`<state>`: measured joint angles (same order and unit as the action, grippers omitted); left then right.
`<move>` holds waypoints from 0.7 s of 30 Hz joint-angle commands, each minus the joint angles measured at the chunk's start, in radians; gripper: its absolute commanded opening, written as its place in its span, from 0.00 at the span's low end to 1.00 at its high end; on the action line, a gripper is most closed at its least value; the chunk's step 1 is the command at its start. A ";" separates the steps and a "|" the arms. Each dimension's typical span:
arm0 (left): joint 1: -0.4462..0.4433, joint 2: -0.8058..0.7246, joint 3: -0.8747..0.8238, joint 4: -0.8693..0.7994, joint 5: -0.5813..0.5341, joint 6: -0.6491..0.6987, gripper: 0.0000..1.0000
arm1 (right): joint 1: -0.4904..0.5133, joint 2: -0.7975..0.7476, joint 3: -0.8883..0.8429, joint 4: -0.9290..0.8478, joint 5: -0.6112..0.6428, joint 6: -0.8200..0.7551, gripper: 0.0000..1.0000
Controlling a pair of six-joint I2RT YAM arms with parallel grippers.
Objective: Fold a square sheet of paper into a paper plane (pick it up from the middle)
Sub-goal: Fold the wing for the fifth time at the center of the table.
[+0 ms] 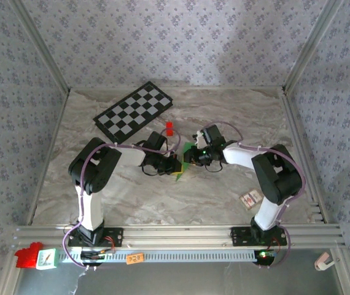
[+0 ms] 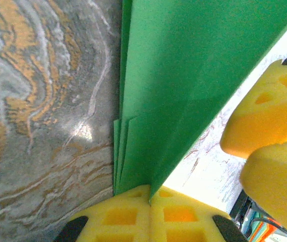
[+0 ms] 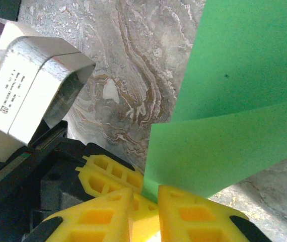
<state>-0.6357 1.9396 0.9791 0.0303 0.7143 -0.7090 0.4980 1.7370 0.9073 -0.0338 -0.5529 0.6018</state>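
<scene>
- Presently, a black-and-white checkerboard (image 1: 135,110) is seen lying flat at the far left of the marble table (image 1: 224,117), well apart from both grippers.
- The left gripper (image 2: 150,194) is positioned near the table centre. Its yellow fingers (image 2: 118,217) are pressed together and clamped on the lower end of the green paper sheet (image 2: 194,75).
- A small red block (image 1: 169,128) is located on the table just beyond the grippers, between them and the checkerboard.
- The green paper sheet is folded. Several stacked layers are visible at its edge in the left wrist view, and it is between the two grippers above the table centre.
- The right gripper (image 3: 146,190) is positioned just beside the left one, facing it. Its yellow fingers (image 3: 194,217) stand close together with a corner of the sheet reaching down to them. That corner is not clamped.
- A small card (image 1: 249,198) is seen on the table to the right, near the right arm's base.
</scene>
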 commanded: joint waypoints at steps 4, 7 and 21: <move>0.002 0.048 -0.015 -0.070 -0.062 -0.006 0.06 | 0.005 0.053 0.007 -0.004 -0.001 0.019 0.20; 0.003 0.048 -0.015 -0.072 -0.062 -0.006 0.06 | 0.005 0.070 0.010 -0.012 0.003 0.019 0.20; 0.003 0.042 -0.013 -0.084 -0.064 -0.004 0.09 | -0.001 0.111 0.027 -0.058 0.047 0.006 0.20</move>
<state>-0.6357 1.9396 0.9794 0.0303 0.7158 -0.7097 0.4980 1.8206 0.9165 -0.0368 -0.5499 0.6125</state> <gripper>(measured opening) 0.090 0.197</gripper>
